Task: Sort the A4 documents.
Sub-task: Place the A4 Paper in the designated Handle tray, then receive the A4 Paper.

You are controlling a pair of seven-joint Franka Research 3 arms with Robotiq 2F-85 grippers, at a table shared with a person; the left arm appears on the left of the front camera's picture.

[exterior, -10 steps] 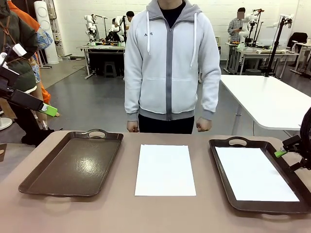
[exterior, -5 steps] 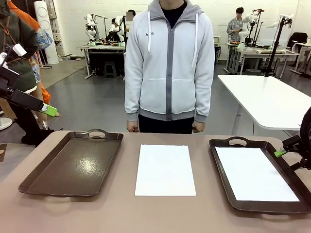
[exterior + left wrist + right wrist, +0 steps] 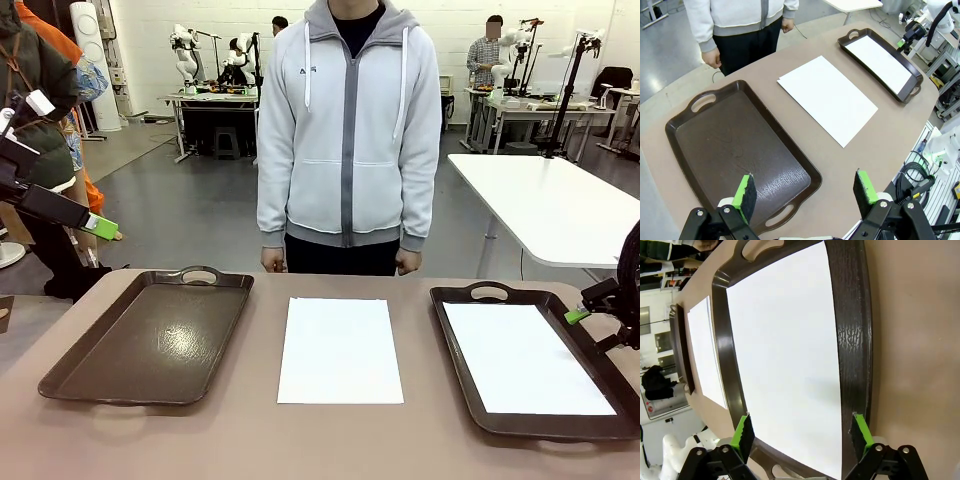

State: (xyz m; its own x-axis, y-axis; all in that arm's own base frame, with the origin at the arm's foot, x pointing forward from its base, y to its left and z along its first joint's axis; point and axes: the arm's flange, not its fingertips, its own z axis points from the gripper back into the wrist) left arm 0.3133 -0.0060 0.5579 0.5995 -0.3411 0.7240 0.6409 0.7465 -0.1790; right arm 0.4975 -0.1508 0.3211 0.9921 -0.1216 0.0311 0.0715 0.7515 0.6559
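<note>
One A4 sheet (image 3: 340, 350) lies mid-worktop (image 3: 250, 430). A second sheet (image 3: 525, 358) lies in the dark tray (image 3: 455, 330) at its three o'clock, with a twin tray (image 3: 150, 340) at nine. The left pincer (image 3: 805, 190) and right pincer (image 3: 802, 432) gape, gripping nothing.

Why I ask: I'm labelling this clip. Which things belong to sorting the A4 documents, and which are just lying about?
Belong to the job:
- middle sheet
- second sheet, lying in the right tray
- left tray

Just about:
- white side table
- cables beside the table
</note>
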